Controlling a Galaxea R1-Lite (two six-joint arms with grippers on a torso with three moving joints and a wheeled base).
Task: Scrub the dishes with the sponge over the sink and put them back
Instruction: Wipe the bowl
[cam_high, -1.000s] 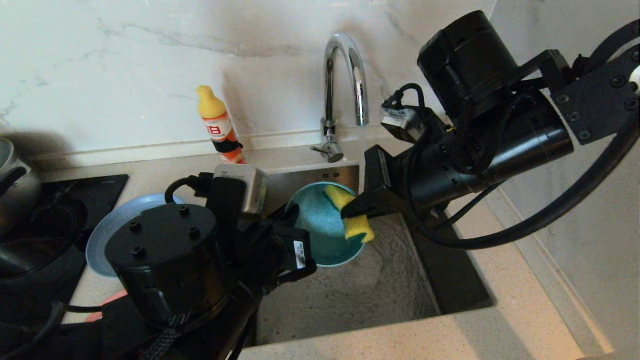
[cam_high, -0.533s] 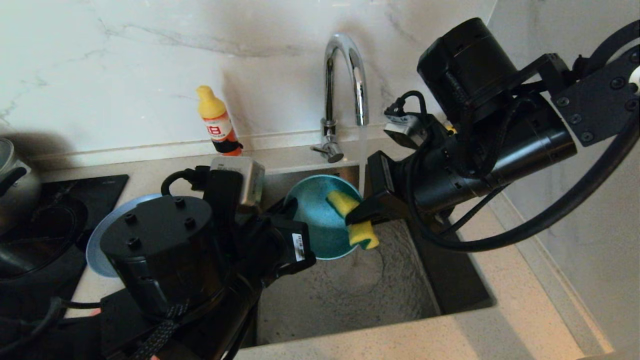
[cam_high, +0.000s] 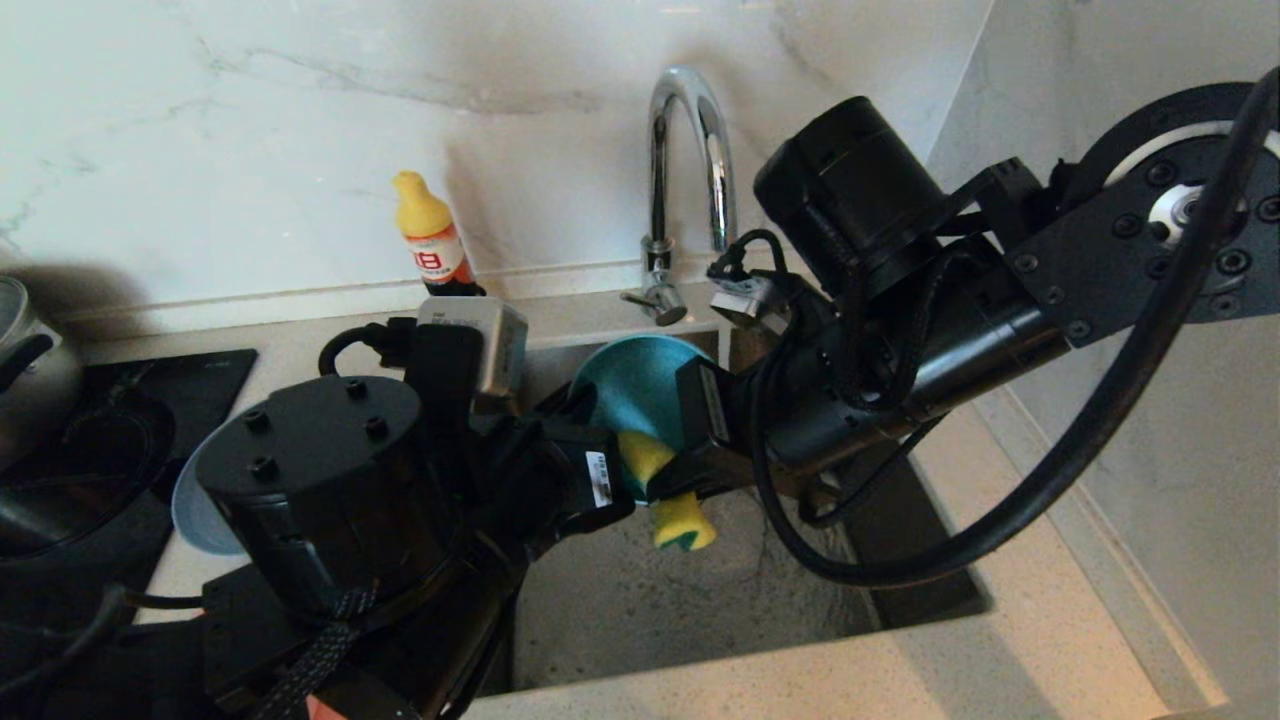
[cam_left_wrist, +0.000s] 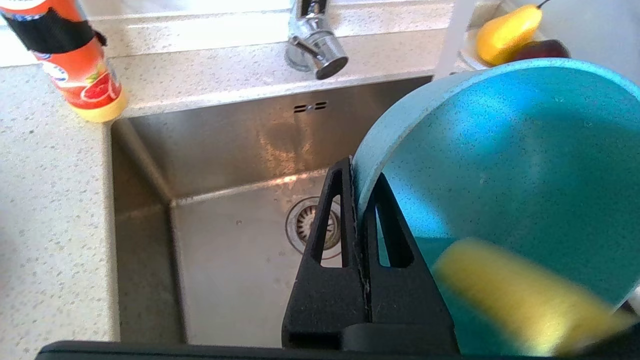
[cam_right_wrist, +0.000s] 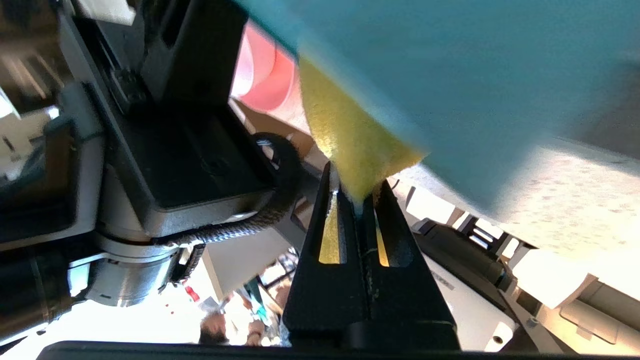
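Mostly, the right tool (cam_high: 665, 487) hides the bowl (cam_high: 630, 385) behind the sponge (cam_high: 672, 515).

White marble-look wall (cam_high: 250, 120) with grey veins behind a beige speckled countertop (cam_high: 1000, 640). Black cooktop (cam_high: 150, 400) at far left, steel pot (cam_high: 25, 350) on it. Orange squeeze bottle (cam_high: 432, 245) with yellow cap stands near the wall. Second pale wall (cam_high: 1150, 60) meets it at right.

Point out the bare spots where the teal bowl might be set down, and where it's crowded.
Bare: the sink floor around the drain strainer, and the counter strip right of the basin. Crowded: left of the sink, where the grey-blue plate and the left arm sit.
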